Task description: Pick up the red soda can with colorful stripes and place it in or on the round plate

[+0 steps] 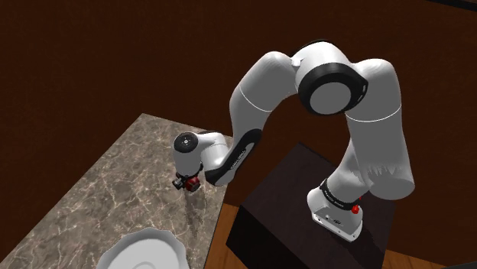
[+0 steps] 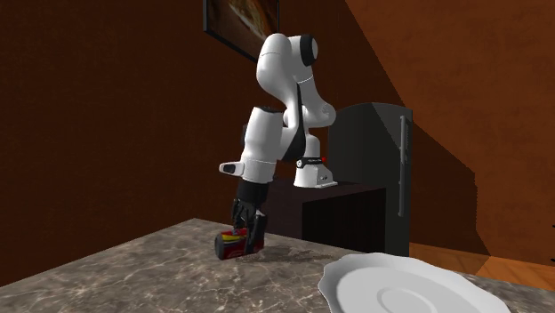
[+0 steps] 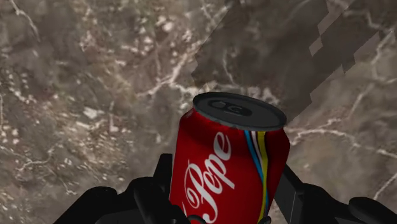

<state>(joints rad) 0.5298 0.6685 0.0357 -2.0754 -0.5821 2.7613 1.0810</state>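
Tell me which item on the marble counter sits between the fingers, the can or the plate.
The red soda can, clasped by the gripper. The white round plate lies apart on the counter, untouched.

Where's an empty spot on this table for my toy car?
Lots of room! The marble counter is bare from the white plate all the way to its far corner, on the shoulder view's left. The plate itself is bare too. Crowded spot: the edge near the stand, where the gripper clasps the red can.
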